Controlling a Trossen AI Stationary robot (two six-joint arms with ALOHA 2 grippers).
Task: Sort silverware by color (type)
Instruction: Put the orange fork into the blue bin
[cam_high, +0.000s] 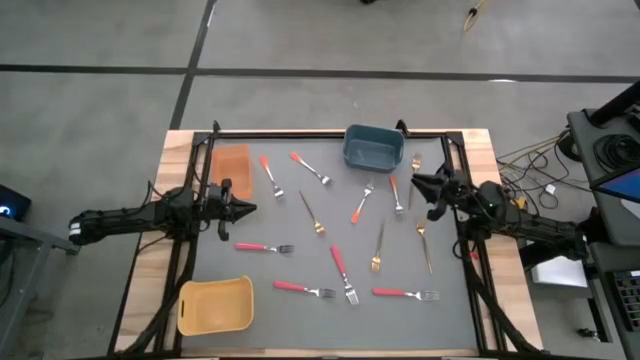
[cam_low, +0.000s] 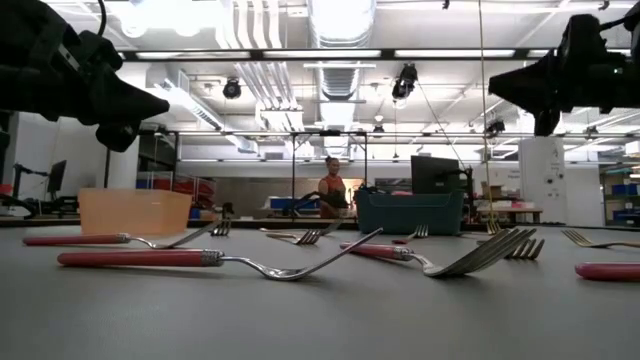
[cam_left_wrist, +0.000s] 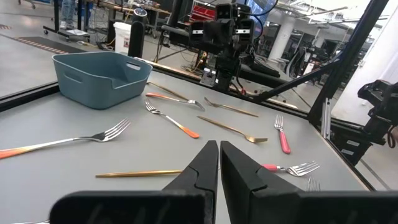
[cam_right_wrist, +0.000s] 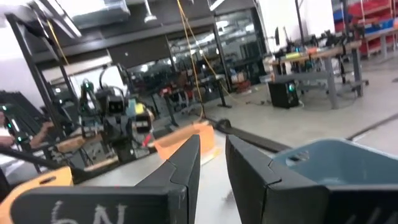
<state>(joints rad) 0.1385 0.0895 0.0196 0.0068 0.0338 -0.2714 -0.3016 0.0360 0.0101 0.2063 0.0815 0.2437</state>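
The silverware lies scattered flat on the grey mat (cam_high: 300, 320). There are red-handled forks (cam_high: 262, 247), (cam_high: 343, 272), orange-handled forks (cam_high: 310, 168), (cam_high: 360, 205) and thin gold forks (cam_high: 312, 213), (cam_high: 378, 247). My left gripper (cam_high: 250, 209) (cam_left_wrist: 219, 144) hovers level over the mat's left side, shut and holding nothing. My right gripper (cam_high: 416, 182) (cam_right_wrist: 213, 142) hovers over the mat's right side beside the blue-grey bin (cam_high: 372, 147). It tips slightly upward, its fingers stand a little apart, and nothing is between them.
The orange bin (cam_high: 231, 163) stands at the far left and the yellow bin (cam_high: 215, 303) at the near left of the table. A black frame (cam_high: 300, 133) runs around the mat. A person (cam_low: 330, 185) stands far off in the room beyond the table.
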